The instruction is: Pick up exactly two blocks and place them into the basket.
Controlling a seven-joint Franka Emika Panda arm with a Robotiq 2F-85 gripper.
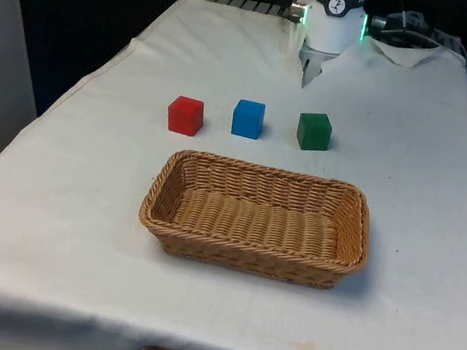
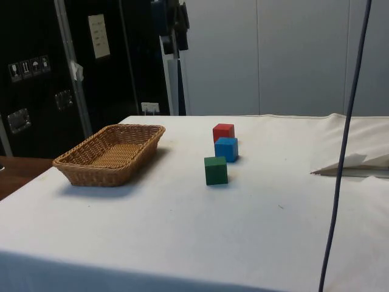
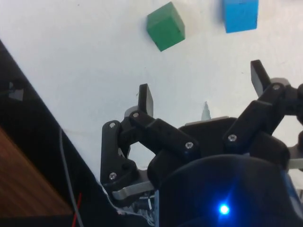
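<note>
- On the counter (image 1: 427, 281), three small cubes stand in a row: a red block (image 1: 185, 115) at the front view's left, a blue block (image 1: 248, 118) in the middle and a green block (image 1: 314, 131) at the front view's right, each apart from its neighbours.
- Just in front of the row, towards the camera, sits the wicker basket (image 1: 172, 188), with nothing inside it; no block has gone in yet.
- The gripper (image 3: 203, 92) hangs above the cloth, high up and roughly over the blocks, and its fingers (image 3: 146, 98) are spread wide with nothing between them.
- In the wrist view the green block sits nearest the gripper, with the blue block beside it.
- The blocks look rigid, light and smooth-faced, so they should neither crush nor sag; a pinch across two opposite flat sides, near mid-height, looks the safest hold.
- Being cubes, they have no long axis. In the front view their faces sit roughly square to the basket's long side, the red one turned slightly.
- The basket's long axis runs across the front view, parallel to the row of blocks, and its woven rim looks stiff enough to take a drop from just above.
</note>
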